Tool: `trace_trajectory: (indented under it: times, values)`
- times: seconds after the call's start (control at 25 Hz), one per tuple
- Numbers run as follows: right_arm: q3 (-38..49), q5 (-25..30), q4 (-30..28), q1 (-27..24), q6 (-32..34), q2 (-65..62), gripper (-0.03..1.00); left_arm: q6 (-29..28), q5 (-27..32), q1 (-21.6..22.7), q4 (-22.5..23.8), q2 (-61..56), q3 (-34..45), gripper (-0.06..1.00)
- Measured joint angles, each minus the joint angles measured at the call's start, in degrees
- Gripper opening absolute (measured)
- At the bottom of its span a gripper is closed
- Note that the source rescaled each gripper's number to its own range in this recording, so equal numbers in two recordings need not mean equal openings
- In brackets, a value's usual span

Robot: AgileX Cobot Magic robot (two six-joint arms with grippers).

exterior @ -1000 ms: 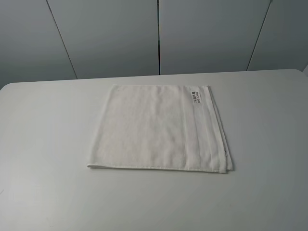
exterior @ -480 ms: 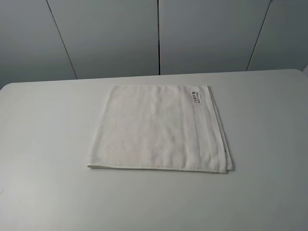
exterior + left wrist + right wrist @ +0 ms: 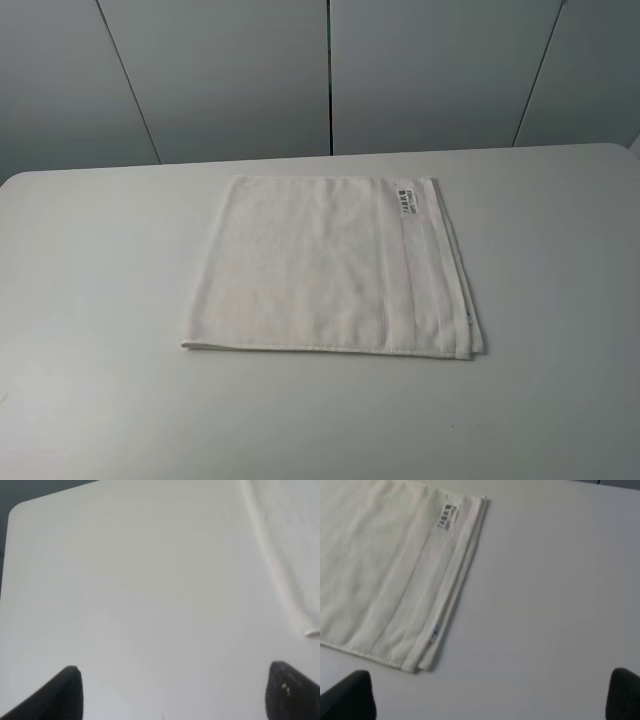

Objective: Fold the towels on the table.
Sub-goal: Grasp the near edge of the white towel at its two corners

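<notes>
One towel [image 3: 330, 265], flat, middle of worktop [image 3: 90, 300], one label [image 3: 406, 200] at its far right corner. Left fingers [image 3: 70, 692] apart over bare worktop beside it; right fingers [image 3: 350, 697] apart near its right edge, both empty.

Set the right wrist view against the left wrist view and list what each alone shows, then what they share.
Only the right wrist view: the small dark-printed label and the woven border band of the white terry cloth towel, plus its stacked side edges. Only the left wrist view: a rounded corner of the matte white tabletop. Both: part of the towel lying flat on the tabletop, and each arm's own dark fingers, the left fingers and the right fingers, spread wide and holding nothing.
</notes>
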Motion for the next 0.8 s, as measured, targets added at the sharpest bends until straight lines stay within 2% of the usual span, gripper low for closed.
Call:
trace_trajectory:
  times: [0.16,0.36,0.52,0.68,0.8]
  values:
    - [-2.1,-2.3,3.1,0.0,-6.8,11.3,1.0,6.4,-4.0,0.0,-0.5,11.0,-2.9,0.98]
    - [-3.9,-4.1,14.3,0.0,-18.4,24.7,1.0,16.1,-7.0,-1.0,-4.8,24.7,-6.2,0.98]
    - [-4.8,-5.1,16.5,0.4,-23.8,33.1,1.0,23.6,-10.2,-5.3,-5.6,35.4,-7.1,0.98]
    - [-5.0,-6.6,16.5,4.0,-29.8,39.2,1.0,29.1,-14.8,-10.9,-4.9,45.1,-7.2,0.98]
    - [-5.0,-7.9,16.1,6.2,-31.2,43.0,1.0,31.8,-18.0,-15.2,-3.2,51.8,-7.2,0.98]
